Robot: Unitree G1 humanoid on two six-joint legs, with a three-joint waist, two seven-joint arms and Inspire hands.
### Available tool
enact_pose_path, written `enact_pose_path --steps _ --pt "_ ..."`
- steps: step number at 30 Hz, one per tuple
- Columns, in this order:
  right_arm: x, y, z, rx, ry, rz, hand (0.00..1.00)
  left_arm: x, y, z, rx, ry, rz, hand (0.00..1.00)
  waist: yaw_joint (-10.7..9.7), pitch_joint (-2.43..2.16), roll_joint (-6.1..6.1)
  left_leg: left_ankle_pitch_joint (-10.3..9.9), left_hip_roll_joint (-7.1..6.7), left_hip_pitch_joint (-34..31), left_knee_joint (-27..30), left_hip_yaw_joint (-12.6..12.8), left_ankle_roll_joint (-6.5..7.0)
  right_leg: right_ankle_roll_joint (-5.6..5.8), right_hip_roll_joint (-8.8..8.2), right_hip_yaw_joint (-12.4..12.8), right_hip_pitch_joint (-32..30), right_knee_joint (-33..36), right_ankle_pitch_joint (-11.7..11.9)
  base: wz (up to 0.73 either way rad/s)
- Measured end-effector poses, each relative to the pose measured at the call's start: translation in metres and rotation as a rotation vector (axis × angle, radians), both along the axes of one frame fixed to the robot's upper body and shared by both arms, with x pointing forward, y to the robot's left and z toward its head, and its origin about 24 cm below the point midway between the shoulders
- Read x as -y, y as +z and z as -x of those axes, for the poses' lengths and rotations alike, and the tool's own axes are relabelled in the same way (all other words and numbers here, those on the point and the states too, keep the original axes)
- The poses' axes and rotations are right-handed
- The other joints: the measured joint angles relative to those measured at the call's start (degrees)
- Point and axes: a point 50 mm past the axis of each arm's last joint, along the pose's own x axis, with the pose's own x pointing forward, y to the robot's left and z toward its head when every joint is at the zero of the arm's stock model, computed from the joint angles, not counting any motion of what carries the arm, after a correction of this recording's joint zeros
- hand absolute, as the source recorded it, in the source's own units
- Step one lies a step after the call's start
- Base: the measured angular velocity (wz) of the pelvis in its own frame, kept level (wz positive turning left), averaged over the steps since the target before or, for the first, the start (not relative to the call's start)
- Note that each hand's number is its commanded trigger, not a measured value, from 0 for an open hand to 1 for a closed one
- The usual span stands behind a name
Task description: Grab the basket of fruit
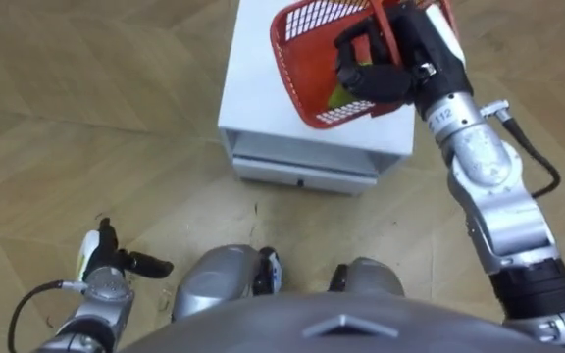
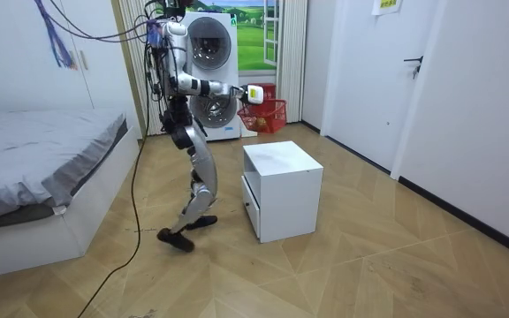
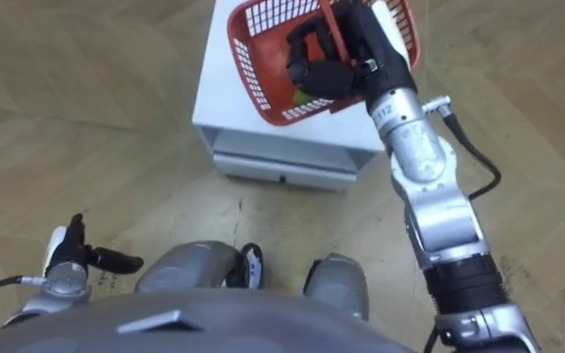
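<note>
The red mesh fruit basket (image 1: 307, 59) hangs tilted in the air above the white cabinet (image 1: 253, 98). My right hand (image 1: 371, 69) is shut on its red handle, arm stretched forward. A yellow-green fruit (image 1: 344, 95) shows through the mesh under the hand. In the room view I stand beside the cabinet (image 2: 281, 190), holding the basket (image 2: 268, 115) out at chest height, clear of the cabinet top. My left hand (image 1: 106, 260) hangs low at my side over the floor, fingers relaxed and holding nothing.
The cabinet has a drawer (image 1: 302, 172) on the side facing me. A bed (image 2: 42, 168) stands at the room view's left, a washing machine (image 2: 210, 71) behind me, and a door (image 2: 418, 79) at the right. Wooden floor surrounds the cabinet.
</note>
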Motion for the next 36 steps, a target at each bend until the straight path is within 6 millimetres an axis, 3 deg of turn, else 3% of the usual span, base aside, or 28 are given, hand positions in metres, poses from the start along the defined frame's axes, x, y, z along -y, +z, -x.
enact_pose_path --steps 1,2,3,4,7,10,16,20,28,36 --pt "0.000 0.001 0.000 0.006 -0.011 0.005 1.00 0.001 0.000 0.000 0.002 0.003 -0.005 0.00 0.2 -0.12 -0.09 0.0 0.01 0.7 -0.6 0.0 -0.05 0.06 0.53 0.1 0.9 -8.5 0.3 0.00" --pt "0.001 0.001 -0.001 0.010 -0.018 0.005 1.00 0.001 0.000 0.000 0.002 0.004 -0.004 0.00 0.3 -0.24 -0.19 0.0 0.00 0.9 -0.8 0.0 -0.14 -0.14 0.80 0.4 1.5 -12.6 0.6 0.04" --pt "0.001 0.002 -0.002 0.018 -0.030 0.006 1.00 0.002 -0.001 0.002 -0.001 0.006 -0.003 0.00 0.5 -0.39 -0.45 -0.2 0.01 1.4 -1.1 -0.1 -0.52 -0.41 1.95 0.6 3.1 -19.4 2.9 0.03" --pt "0.003 0.003 -0.003 0.022 -0.038 0.009 1.00 0.001 -0.001 0.005 -0.010 0.002 -0.006 0.00 0.8 -0.64 -0.60 -0.5 0.24 2.1 -1.1 -0.1 -1.00 0.45 2.69 0.8 5.1 -23.2 5.2 0.00" --pt "0.004 0.006 -0.005 0.035 -0.045 0.018 1.00 -0.002 -0.003 0.017 -0.051 -0.020 -0.030 0.00 1.1 -0.82 -0.70 -0.1 1.43 5.3 -3.9 -0.1 -1.89 -0.14 4.55 0.0 9.8 -29.0 6.4 0.00" --pt "0.011 0.009 -0.007 0.052 -0.066 0.043 1.00 -0.001 -0.006 0.037 -0.120 -0.041 -0.053 0.00 0.8 -1.14 -0.66 0.0 2.01 7.8 -6.0 -0.1 -2.72 -0.53 5.46 -0.2 12.6 -31.6 6.7 -0.01" --pt "0.023 0.012 -0.009 0.079 -0.163 0.044 1.00 -0.001 -0.007 0.055 -0.193 -0.069 -0.078 0.00 0.3 -0.96 0.08 -0.1 2.70 8.6 -6.9 -0.4 -3.15 -1.05 6.42 -1.3 14.2 -33.9 7.1 0.02" --pt "0.027 0.003 -0.008 0.049 -0.183 0.045 1.00 0.001 -0.008 0.056 -0.213 -0.076 -0.065 0.00 -0.1 -0.80 0.73 -0.4 2.91 8.2 -8.1 -1.3 -4.08 -1.07 6.67 -1.7 13.5 -33.6 7.0 0.08" --pt "0.034 -0.039 -0.017 -0.135 -0.255 0.035 1.00 0.007 -0.010 0.047 -0.208 -0.089 -0.042 0.00 -0.1 -0.96 0.59 -0.3 3.23 1.5 -5.9 -1.5 -4.13 -1.65 6.90 -2.8 7.3 -32.8 7.7 0.00" --pt "0.036 -0.046 -0.018 -0.143 -0.276 0.124 1.00 0.012 -0.013 0.056 -0.239 -0.082 -0.024 0.00 0.7 -0.60 1.04 -0.3 3.24 -0.1 -6.0 -1.7 -4.14 -1.65 6.84 -3.4 5.9 -32.9 7.7 0.02"
